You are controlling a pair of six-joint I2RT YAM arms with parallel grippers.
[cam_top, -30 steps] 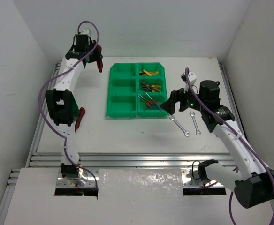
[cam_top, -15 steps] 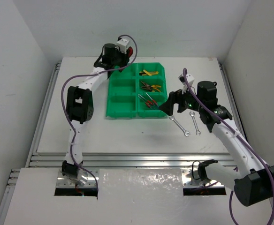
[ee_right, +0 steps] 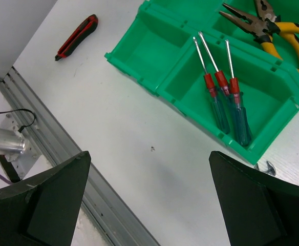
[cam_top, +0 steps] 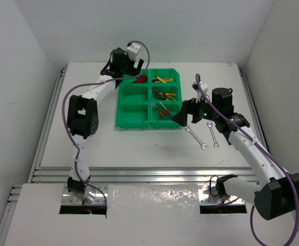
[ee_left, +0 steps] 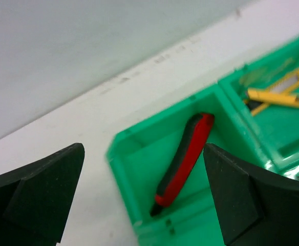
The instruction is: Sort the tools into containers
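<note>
The green tray of containers (cam_top: 134,117) lies mid-table. My left gripper (cam_top: 127,73) hangs open over its far-left bin. A red-and-black tool (ee_left: 186,158) lies loose in that bin (ee_left: 139,169), between the spread fingers (ee_left: 42,200) and touching neither. The same tool shows in the top view (cam_top: 141,79). Yellow knives (cam_top: 162,79), pliers (cam_top: 165,95) and screwdrivers (ee_right: 226,105) fill the right column. My right gripper (ee_right: 149,174) is open and empty above bare table, at the tray's near right corner (cam_top: 183,117). Two wrenches (cam_top: 196,138) lie on the table there.
A second red-and-black tool (ee_right: 78,37) lies on the table left of the tray. The tray's middle-left and near-left bins (ee_right: 149,48) hold nothing. Metal rails (cam_top: 139,174) run along the table's near edge, and white walls close in the sides.
The left arm swung right from the far-left corner to the tray's far-left bin. Its jaws opened, and the red-and-black tool now lies in that bin. The right arm barely moved.
</note>
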